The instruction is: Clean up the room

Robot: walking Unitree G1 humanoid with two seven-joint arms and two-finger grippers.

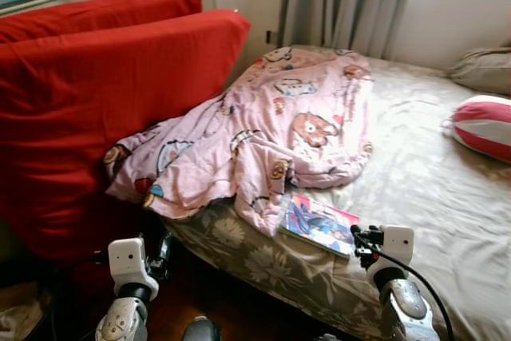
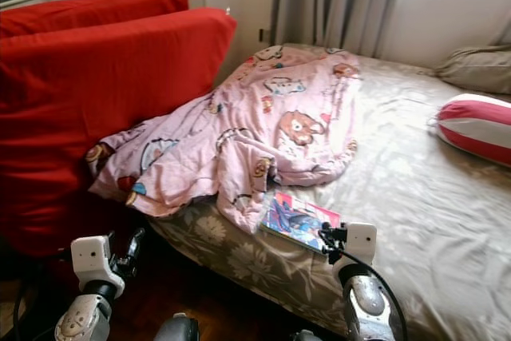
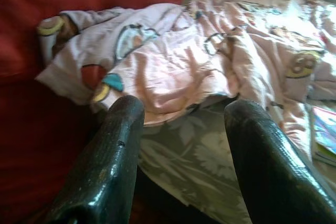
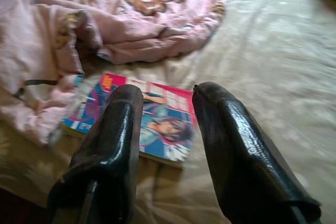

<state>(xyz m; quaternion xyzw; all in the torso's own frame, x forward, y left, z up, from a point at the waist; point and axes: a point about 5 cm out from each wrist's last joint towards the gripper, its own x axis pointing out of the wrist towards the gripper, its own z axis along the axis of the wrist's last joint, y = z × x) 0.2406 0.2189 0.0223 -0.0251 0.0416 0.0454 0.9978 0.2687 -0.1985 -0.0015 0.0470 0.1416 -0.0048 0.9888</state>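
Nothing looks tidied yet: the right gripper (image 4: 165, 129) hovers with fingers apart just above the book (image 4: 139, 116), and the left gripper (image 3: 181, 150) (also spread, empty) waits near the crumpled pink blanket (image 1: 263, 125) on the bed (image 1: 431, 189), beside red pillows (image 1: 96, 93).

Blanket (image 1: 271, 129): pink, printed with cartoon bears and other figures. It lies crumpled and unfolded on the bed (image 1: 431, 189), spread from the head end near the curtain down to the near edge. One end rests against the red pillows (image 1: 104, 109); a fold hangs over the bed's side.

Book (image 1: 319, 224): thin, glossy, with a colourful illustrated cover in blue and pink. It lies flat, cover up, near the bed's near edge. It is just beside the blanket's lower fold.
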